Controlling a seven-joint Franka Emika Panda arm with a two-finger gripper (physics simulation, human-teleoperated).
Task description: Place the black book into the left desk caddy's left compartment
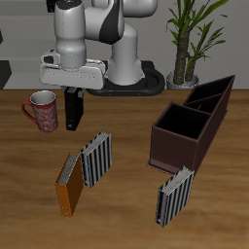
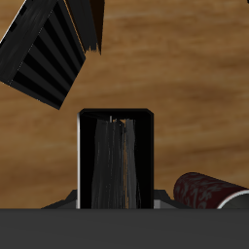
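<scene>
Striped books (image 1: 173, 197) lie nearest the table's front edge. Farther back, beside the red mug (image 1: 42, 110), the gripper (image 1: 74, 98) is clamped on the upright black book (image 1: 74, 110), ready for carrying to the desk caddy (image 1: 190, 128).

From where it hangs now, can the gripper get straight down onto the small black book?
Probably yes. The gripper sits right above the upright small black book, nothing between them; the red patterned mug stands beside it, apart. The fingers already grip the book.

White glossy arm, black joints, white gripper (image 1: 74, 94)
</scene>
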